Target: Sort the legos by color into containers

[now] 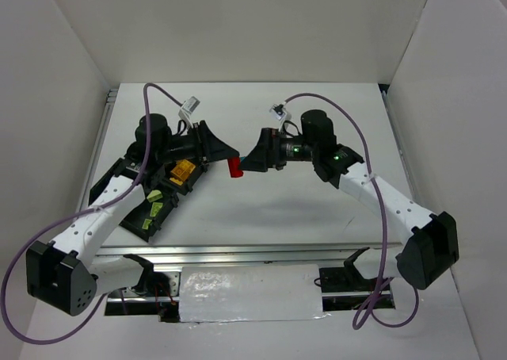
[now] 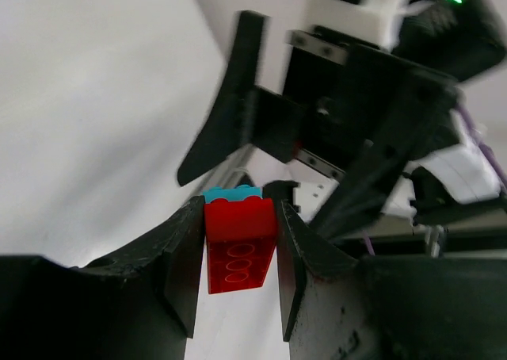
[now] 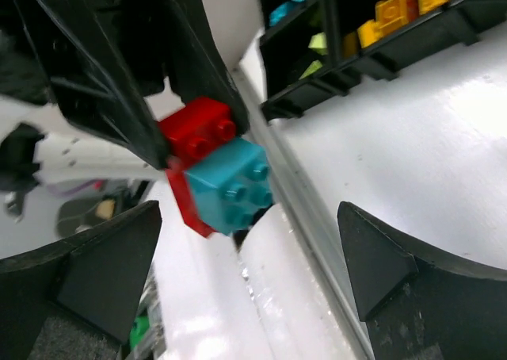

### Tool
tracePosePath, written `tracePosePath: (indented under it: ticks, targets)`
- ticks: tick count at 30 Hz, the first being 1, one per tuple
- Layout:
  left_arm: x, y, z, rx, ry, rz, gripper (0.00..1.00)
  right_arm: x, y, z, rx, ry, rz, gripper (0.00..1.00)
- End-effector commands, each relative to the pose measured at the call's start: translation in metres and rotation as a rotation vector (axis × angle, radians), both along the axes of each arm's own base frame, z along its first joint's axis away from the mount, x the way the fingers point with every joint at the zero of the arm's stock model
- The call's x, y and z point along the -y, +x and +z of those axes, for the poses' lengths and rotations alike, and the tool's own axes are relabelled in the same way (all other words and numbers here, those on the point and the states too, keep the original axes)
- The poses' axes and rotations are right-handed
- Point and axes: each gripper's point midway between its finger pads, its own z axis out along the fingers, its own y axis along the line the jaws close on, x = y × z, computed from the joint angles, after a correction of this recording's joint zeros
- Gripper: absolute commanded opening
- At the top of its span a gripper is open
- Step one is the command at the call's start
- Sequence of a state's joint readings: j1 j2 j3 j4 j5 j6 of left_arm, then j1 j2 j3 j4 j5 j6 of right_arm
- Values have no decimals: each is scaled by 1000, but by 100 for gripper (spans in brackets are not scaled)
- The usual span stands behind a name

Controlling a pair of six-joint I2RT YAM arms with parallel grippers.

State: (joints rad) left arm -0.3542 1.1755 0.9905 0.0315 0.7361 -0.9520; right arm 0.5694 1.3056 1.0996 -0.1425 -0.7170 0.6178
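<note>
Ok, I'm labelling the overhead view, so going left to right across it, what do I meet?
Black tray → left arm's fingers → red lego held in them → right arm's fingers, spread open.

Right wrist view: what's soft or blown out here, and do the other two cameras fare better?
Right wrist: the tray at the top is soft and the table glares white, though the cyan brick reads clearly. Left wrist: red brick sharp, right arm behind it smeared. Top external: even light, faint shadow mid-table.
</note>
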Motion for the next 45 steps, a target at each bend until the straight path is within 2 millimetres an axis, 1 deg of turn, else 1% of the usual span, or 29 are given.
tracePosePath:
  ticks: [1, 3, 4, 5, 6, 7, 9, 12, 14, 15, 18, 19, 25, 29, 32, 34, 35, 37, 38, 39, 41, 42, 44, 45]
  targets:
    - [10, -32, 52, 252, -170, -208, 0, 6, -37, 41, 93, 165, 208, 100]
    - [11, -43, 55, 272, -199, -267, 0, 8, -38, 43, 104, 175, 210, 99]
    - [11, -47, 61, 295, -213, -282, 0, 8, -40, 46, 114, 193, 213, 100]
    - [12, -49, 61, 299, -211, -296, 0, 8, -42, 49, 120, 207, 221, 99]
    - [11, -51, 65, 312, -206, -303, 0, 8, -46, 49, 93, 222, 233, 99]
    - [12, -51, 60, 304, -185, -306, 0, 8, -47, 57, 129, 251, 246, 97]
    - [11, -53, 61, 322, -170, -312, 0, 8, -53, 67, 149, 291, 279, 94]
    - [10, -58, 63, 325, -174, -320, 0, 7, -55, 74, 148, 321, 301, 82]
    - [10, -60, 63, 325, -180, -322, 0, 6, -56, 76, 132, 329, 310, 80]
    - [10, -60, 62, 316, -182, -322, 0, 6, -55, 78, 148, 344, 316, 75]
    - [10, -60, 59, 307, -179, -314, 0, 5, -58, 83, 137, 374, 328, 68]
    - [9, -59, 60, 309, -178, -306, 0, 5, -58, 82, 131, 374, 332, 66]
    - [9, -61, 65, 321, -185, -299, 0, 5, -61, 74, 109, 367, 347, 68]
    - [9, -61, 67, 323, -197, -303, 0, 4, -65, 72, 104, 373, 364, 62]
    - [9, -63, 68, 316, -220, -308, 0, 2, -66, 69, 97, 369, 371, 60]
    - [9, -65, 72, 336, -235, -313, 0, 0, -66, 67, 86, 369, 373, 54]
    - [9, -65, 72, 334, -237, -314, 0, 0, -66, 68, 95, 378, 374, 40]
    - [10, -65, 70, 333, -234, -315, 0, 0, -66, 67, 74, 391, 371, 23]
    - [10, -64, 71, 334, -234, -313, 0, 0, -67, 69, 87, 401, 373, 11]
    - [10, -65, 70, 333, -232, -311, 0, 0, -67, 69, 85, 404, 377, 3]
    - [9, -63, 67, 330, -214, -301, 0, 0, -67, 70, 87, 410, 383, 0]
    - [9, -62, 68, 337, -208, -290, 0, 1, -67, 69, 92, 408, 388, 0]
    - [7, -59, 64, 337, -177, -275, 0, 6, -63, 65, 102, 403, 376, 0]
    - [6, -60, 69, 355, -170, -267, 0, 9, -61, 62, 100, 398, 368, 0]
